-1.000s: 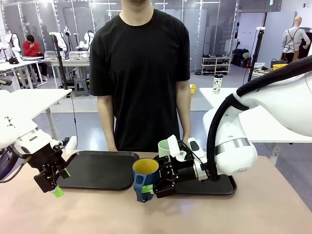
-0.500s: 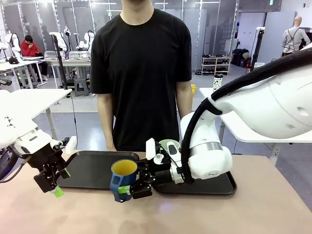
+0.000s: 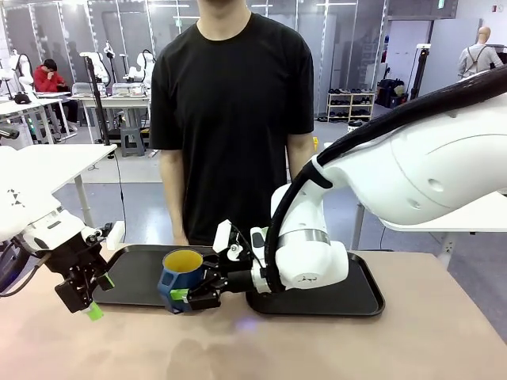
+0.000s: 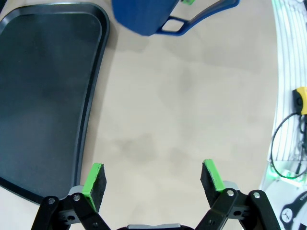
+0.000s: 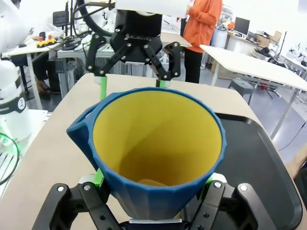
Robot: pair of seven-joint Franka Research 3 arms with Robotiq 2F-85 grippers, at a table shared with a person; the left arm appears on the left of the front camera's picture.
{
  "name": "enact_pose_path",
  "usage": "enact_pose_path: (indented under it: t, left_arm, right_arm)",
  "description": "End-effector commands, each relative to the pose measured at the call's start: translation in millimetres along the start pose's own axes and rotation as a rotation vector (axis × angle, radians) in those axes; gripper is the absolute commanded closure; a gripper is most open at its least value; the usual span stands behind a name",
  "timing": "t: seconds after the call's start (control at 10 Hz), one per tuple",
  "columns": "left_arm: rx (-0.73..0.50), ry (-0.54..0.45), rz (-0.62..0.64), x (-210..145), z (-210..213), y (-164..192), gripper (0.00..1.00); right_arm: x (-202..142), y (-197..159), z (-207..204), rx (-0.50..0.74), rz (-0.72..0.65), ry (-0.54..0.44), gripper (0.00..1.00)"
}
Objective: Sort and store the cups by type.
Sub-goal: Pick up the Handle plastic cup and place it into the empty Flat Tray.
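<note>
A dark-blue handled mug (image 3: 181,274) with a yellow inside hangs upright just above the table, by the front right corner of the left black tray (image 3: 142,279). My right gripper (image 3: 185,298) is shut on its lower body, the arm reaching across from the right. The right wrist view looks down into the mug (image 5: 158,143), with the right gripper (image 5: 153,196) clamped around its base. My left gripper (image 3: 87,305) hovers open and holds nothing at the tray's left end. In the left wrist view the left gripper (image 4: 153,179) is above bare table, with the mug (image 4: 144,17) far ahead.
A second black tray (image 3: 356,299) lies at the right, partly behind my right arm. A person in a black shirt (image 3: 230,119) stands at the far edge, arms down. The left tray (image 4: 43,96) has bare table in front of it.
My right arm has carried the mug leftward from in front of the right tray to the left tray's right corner. The left gripper has not moved.
</note>
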State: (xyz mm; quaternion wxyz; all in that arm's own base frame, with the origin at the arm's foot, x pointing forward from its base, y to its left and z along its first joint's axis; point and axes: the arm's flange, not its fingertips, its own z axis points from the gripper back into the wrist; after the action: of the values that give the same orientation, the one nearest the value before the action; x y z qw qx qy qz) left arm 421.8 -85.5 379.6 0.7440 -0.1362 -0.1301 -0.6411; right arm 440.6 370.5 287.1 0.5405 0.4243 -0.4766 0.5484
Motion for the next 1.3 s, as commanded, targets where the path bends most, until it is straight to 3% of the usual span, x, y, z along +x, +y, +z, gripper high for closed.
enact_pose_path:
  t: [0.0,1.2]
  left_arm:
    - [0.009,-0.005,-0.007,-1,0,1,0.00]
    - [0.009,-0.005,-0.007,-1,0,1,0.00]
  right_arm:
    - [-4,-8,-21,-0.042,0.024,0.007,0.24]
    - [-17,-71,-67,-0.189,-0.045,0.048,0.24]
